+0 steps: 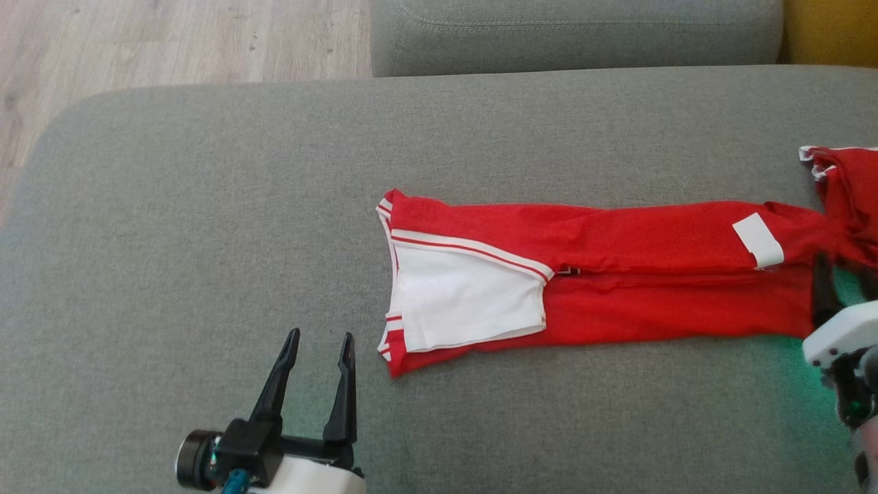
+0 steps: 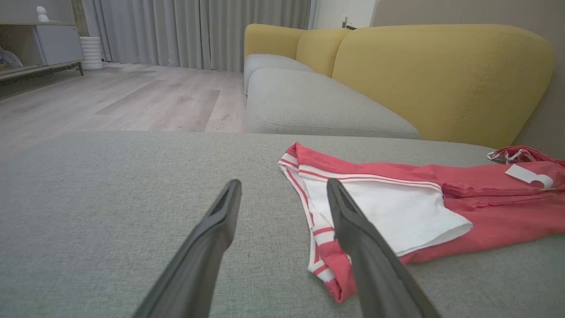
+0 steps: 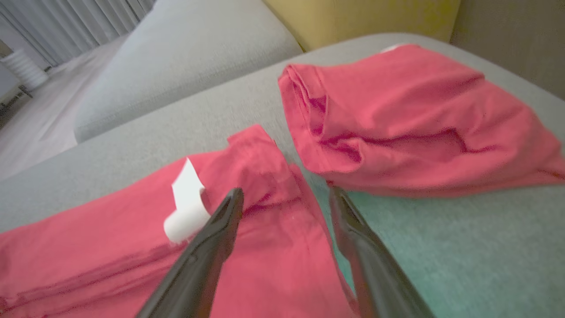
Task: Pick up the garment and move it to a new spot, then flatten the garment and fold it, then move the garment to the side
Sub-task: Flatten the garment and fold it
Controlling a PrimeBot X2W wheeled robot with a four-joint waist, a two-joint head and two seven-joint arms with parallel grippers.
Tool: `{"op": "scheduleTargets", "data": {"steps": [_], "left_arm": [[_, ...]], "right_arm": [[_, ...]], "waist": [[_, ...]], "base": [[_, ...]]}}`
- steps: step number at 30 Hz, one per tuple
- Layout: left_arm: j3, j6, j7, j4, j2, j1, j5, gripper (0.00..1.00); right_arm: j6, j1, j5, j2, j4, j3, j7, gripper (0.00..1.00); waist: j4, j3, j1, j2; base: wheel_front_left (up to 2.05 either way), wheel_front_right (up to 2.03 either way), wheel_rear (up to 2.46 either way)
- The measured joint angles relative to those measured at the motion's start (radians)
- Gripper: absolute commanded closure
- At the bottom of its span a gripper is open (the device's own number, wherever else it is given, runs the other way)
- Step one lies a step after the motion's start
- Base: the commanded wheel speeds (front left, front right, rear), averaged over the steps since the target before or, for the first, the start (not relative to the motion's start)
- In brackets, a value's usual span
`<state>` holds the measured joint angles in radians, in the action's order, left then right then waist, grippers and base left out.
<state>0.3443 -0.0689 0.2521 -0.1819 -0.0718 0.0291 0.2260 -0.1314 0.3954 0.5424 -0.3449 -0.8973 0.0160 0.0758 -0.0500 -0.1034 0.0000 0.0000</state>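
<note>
Flattening looks the step in hand: nip the near hem corner low, draw outward evenly. Left pincer [image 1: 322, 334], spread wide, empty, sits just beside the striped hem of the garment [image 1: 638, 240] on the grey cushion [image 1: 206, 192]. Right pincer [image 3: 286, 191], fingers apart, holding nothing, is at the garment's right end, beside a separate bunched red garment.

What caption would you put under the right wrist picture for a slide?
Open right gripper poised over the red garment with its white tag on a grey cushion.
</note>
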Motion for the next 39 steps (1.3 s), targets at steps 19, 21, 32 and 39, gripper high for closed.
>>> {"op": "scheduleTargets", "data": {"steps": [19, 21, 32, 39], "left_arm": [[-0.017, 0.032, 0.0, 0.009, 0.012, -0.001, -0.042, 0.0], [-0.018, 0.034, 0.0, 0.011, 0.013, -0.002, -0.042, 0.0], [-0.021, 0.035, 0.0, 0.016, 0.014, -0.002, -0.051, 0.0], [-0.021, 0.035, 0.0, 0.016, 0.015, -0.002, -0.05, 0.0]], "right_arm": [[0.0, 0.073, -0.078, 0.068, -0.11, 0.153, 0.023, 0.0], [0.0, 0.09, -0.086, 0.067, -0.136, 0.163, 0.031, 0.0], [0.0, 0.14, -0.121, 0.05, -0.283, 0.204, 0.019, 0.91], [0.0, 0.154, -0.121, 0.053, -0.289, 0.18, 0.012, 1.0]], "waist": [[-0.024, -0.027, 0.0, 0.0], [-0.028, -0.033, 0.0, 0.0], [-0.04, -0.045, 0.0, 0.0], [-0.031, -0.04, 0.0, 0.0]], "base": [[0.0, 0.0, 0.0], [0.0, 0.0, 0.0], [0.0, 0.0, 0.0], [0.0, 0.0, 0.0]]}}
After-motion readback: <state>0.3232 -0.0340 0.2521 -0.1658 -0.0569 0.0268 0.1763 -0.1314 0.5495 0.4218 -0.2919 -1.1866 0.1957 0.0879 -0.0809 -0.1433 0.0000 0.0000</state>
